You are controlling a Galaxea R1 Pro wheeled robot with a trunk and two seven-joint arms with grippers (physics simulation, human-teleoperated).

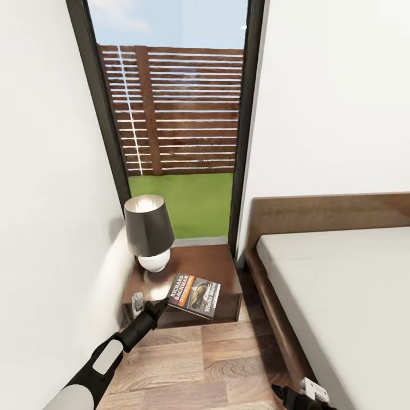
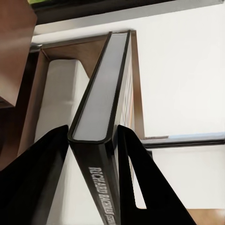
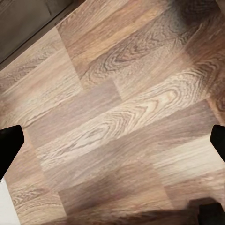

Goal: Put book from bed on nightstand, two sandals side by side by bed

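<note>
- Book (image 1: 195, 295): thin rectangular paperback, glossy dark cover with orange patch and white lettered band; held tilted over front edge of nightstand (image 1: 213, 266), near its front right part. From left wrist, seen edge-on (image 2: 101, 101): pale page block, dark rounded cover edges, white lettering on spine.
- Left gripper (image 1: 164, 304): black, tapered fingers (image 2: 42, 178) clamped on spine end of book, one finger each side, touching.
- Nightstand: low, dark brown glossy wood, square top.
- Lamp (image 1: 149, 230): dark conical shade, white rounded base, on nightstand's rear left.
- Bed (image 1: 341, 296): dark brown frame and headboard, smooth pale grey mattress, just right of nightstand.
- Floor (image 3: 117, 117): light wood planks, marked grain.
- Right gripper (image 3: 112, 140): spread wide over bare planks, black tips at frame edges.
</note>
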